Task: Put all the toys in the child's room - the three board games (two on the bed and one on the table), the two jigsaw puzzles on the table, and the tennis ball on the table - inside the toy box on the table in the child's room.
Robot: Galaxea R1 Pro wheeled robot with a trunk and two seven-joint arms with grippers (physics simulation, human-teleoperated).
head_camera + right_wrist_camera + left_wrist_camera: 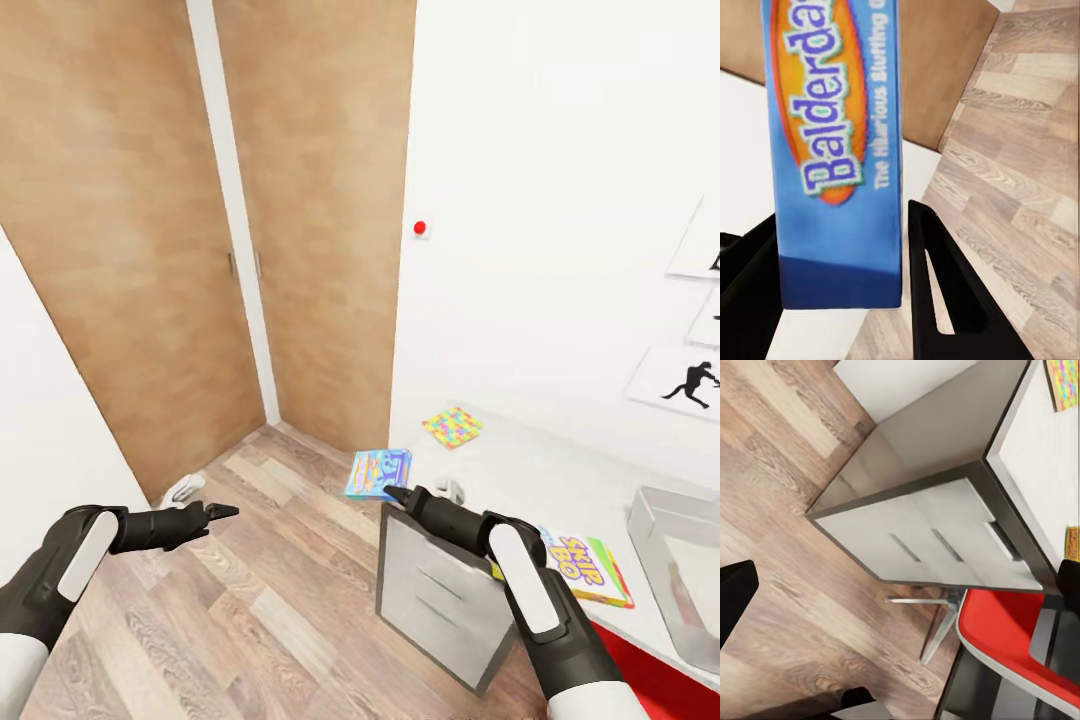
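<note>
My right gripper (397,494) is shut on a blue board game (378,473), held in the air over the wood floor just off the table's near corner. The right wrist view shows that "Balderdash" box (836,150) clamped between my black fingers (937,292). A jigsaw puzzle (452,426) lies on the pale table (520,470) near the wall; it also shows in the left wrist view (1063,381). A yellow-green board game (585,566) lies on the table beside the grey toy box (650,515). My left gripper (222,514) hangs open over the floor with nothing in it.
A grey drawer unit (440,590) stands under the table's end, with a red chair (650,680) tucked beside it. Brown wooden doors (150,250) fill the corner ahead. Black silhouette pictures (690,385) hang on the white wall. Bare plank floor (250,600) lies between my arms.
</note>
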